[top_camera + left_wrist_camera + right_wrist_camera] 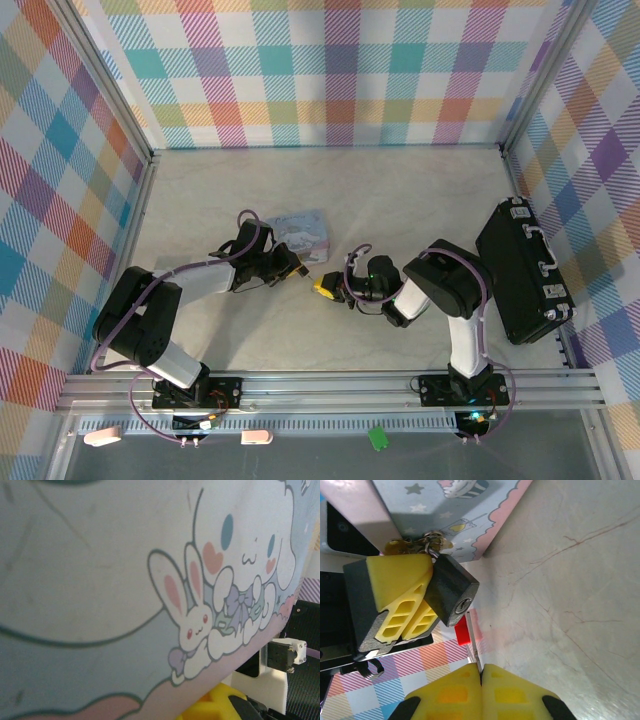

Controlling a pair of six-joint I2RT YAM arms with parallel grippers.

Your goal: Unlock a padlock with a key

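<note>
- Right gripper (481, 669): pads clenched on key (476, 655); thin blade protrudes past fingertips.
- Padlock (451, 591): just beyond blade tip, no contact seen. From above, it lies left and slightly far of right gripper.
- Keyhole face is turned toward key. Blade long axis is roughly aimed at keyway; small sideways offset judged.
- Left gripper (297, 268): clamped on padlock at shackle end, body hanging off its fingertips.
- Cartoon-printed tin (455, 510): directly behind padlock.
- Judgement: right arm nearer; short push along blade axis needed.

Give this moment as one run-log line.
left pincer: shut on padlock | right pincer: shut on key | key tip: close under keyhole, insertion not seen
</note>
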